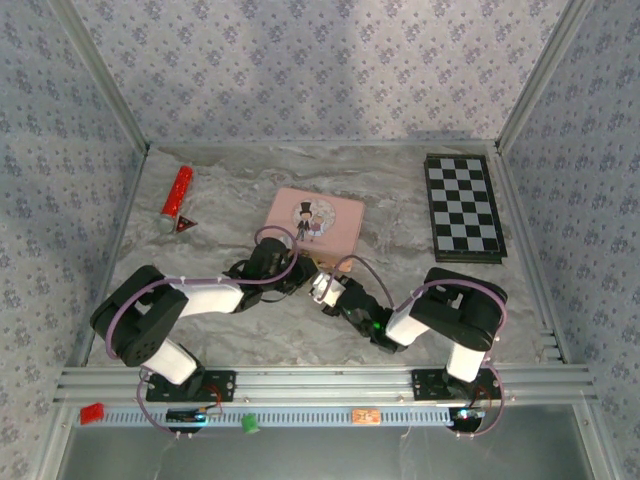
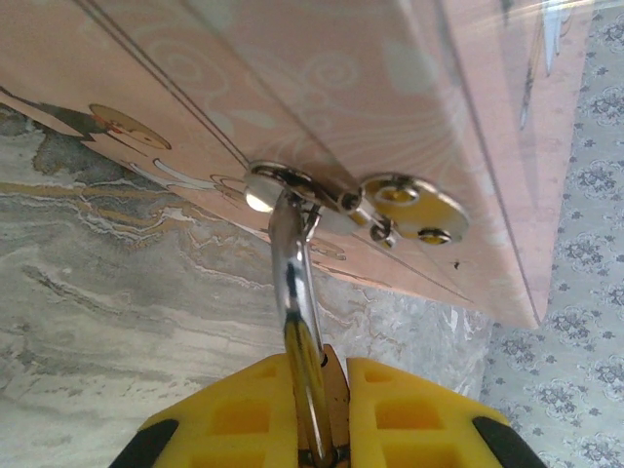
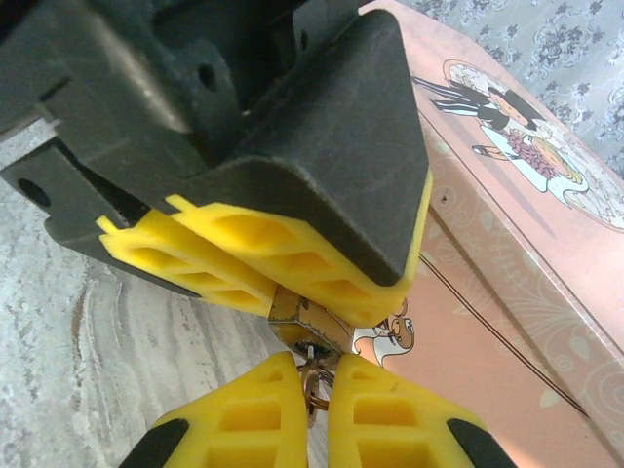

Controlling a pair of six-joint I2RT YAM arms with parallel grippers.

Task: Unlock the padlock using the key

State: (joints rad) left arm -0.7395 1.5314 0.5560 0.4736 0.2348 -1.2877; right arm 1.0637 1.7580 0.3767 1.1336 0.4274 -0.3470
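Note:
The padlock (image 3: 310, 320) is a tiny brass block at the front wall of a pink picture tin (image 1: 315, 222). Its silver shackle (image 2: 290, 283) runs up through the tin's metal hasp (image 2: 278, 187). My left gripper (image 2: 336, 369) is shut on the padlock's brass body (image 2: 334, 385), coming in from the left. In the right wrist view, that gripper's yellow fingers (image 3: 292, 255) pinch the padlock from above. My right gripper (image 3: 317, 369) is shut on the key (image 3: 314, 385) and its ring, and the key's tip meets the padlock's underside. In the top view the two grippers meet in front of the tin.
A folded black-and-white chessboard (image 1: 462, 207) lies at the back right. A red cylinder (image 1: 178, 197) and a small red triangle (image 1: 186, 224) lie at the back left. Patterned walls and metal posts enclose the marbled table (image 1: 250, 340).

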